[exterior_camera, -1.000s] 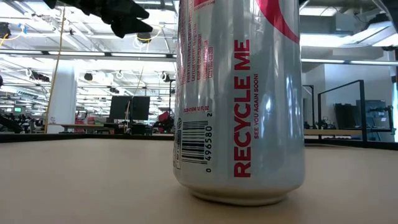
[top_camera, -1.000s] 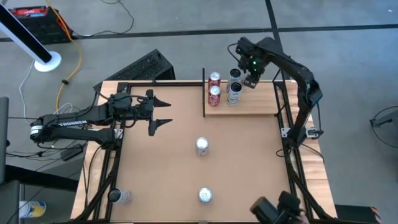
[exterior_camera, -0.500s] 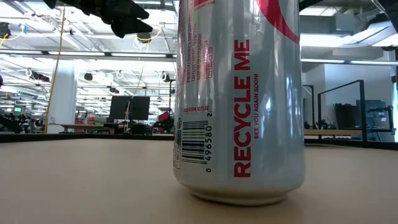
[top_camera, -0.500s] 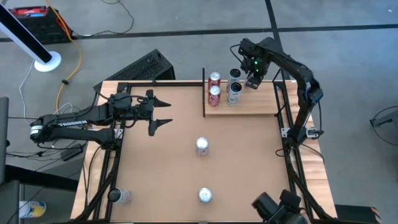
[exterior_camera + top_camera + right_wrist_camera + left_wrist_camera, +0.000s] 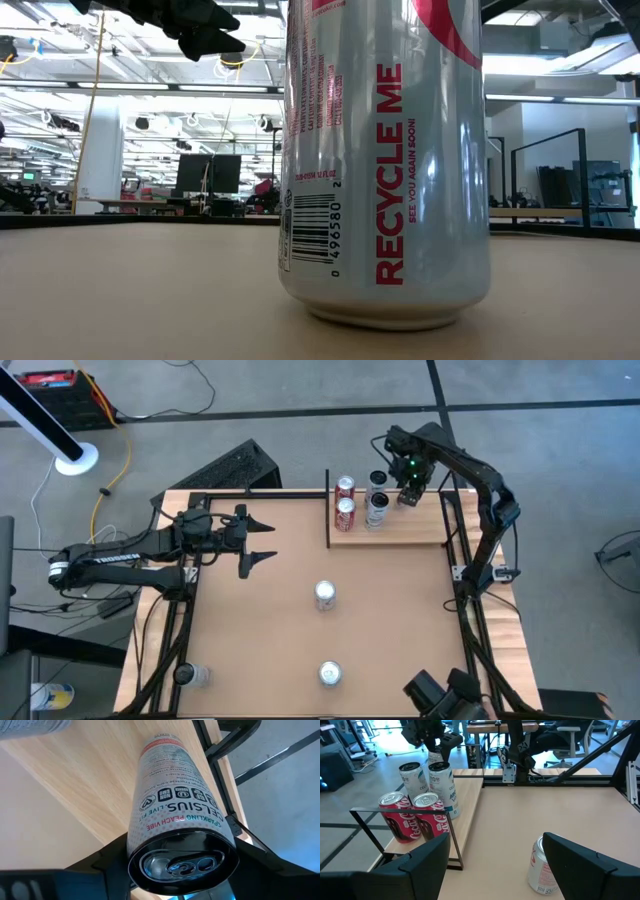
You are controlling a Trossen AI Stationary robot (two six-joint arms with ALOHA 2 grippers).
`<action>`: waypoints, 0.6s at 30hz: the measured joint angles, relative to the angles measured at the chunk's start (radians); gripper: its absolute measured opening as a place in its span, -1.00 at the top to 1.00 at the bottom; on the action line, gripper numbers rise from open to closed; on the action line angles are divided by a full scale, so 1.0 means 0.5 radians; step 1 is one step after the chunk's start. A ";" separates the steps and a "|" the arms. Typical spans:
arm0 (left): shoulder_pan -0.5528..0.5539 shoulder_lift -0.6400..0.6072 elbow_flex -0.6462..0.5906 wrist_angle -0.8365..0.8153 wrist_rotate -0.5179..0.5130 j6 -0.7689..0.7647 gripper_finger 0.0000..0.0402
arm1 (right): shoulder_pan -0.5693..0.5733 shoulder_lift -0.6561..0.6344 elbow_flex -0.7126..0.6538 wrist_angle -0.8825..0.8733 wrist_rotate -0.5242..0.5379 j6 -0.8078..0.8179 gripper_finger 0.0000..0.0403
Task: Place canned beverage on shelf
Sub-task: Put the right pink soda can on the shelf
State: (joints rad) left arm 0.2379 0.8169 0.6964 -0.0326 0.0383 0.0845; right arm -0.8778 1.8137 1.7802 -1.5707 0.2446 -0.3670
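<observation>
Left tool (image 5: 262, 538) hangs over the surface's (image 5: 260, 640) left part, fingers spread, holding nothing. Loose cans: two silver ones standing upright mid-surface (image 5: 325, 595) and near the front edge (image 5: 330, 674); the front one fills the low view, its top cut off. The shelf (image 5: 400, 528) sits at the back right, black bar (image 5: 328, 508) on its left short edge. It carries four cans, all upright: two red (image 5: 345, 513), two silver (image 5: 376, 509). Right tool (image 5: 408, 488) is above the shelf's back right, pinching a fifth can (image 5: 177, 795), labelled Celsius. Long axis runs along the fingers, top toward the wrist camera. In the high view, the tool hides that can.
</observation>
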 joint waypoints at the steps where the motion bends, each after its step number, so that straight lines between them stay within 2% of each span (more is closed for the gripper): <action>1: 0.000 0.000 0.000 0.000 0.000 0.001 -0.50 | -0.001 0.000 0.000 0.000 -0.012 0.000 -0.43; 8: 0.000 0.000 0.000 -0.005 0.000 0.002 -0.50 | 0.000 -0.001 0.000 0.000 -0.030 0.002 -0.62; 18: 0.000 0.000 0.000 -0.006 -0.001 0.003 -0.50 | 0.000 -0.001 0.000 0.014 -0.028 0.003 -0.66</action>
State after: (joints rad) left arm 0.2379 0.8169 0.6964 -0.0357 0.0380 0.0860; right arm -0.8776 1.8133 1.7802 -1.5637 0.2306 -0.3656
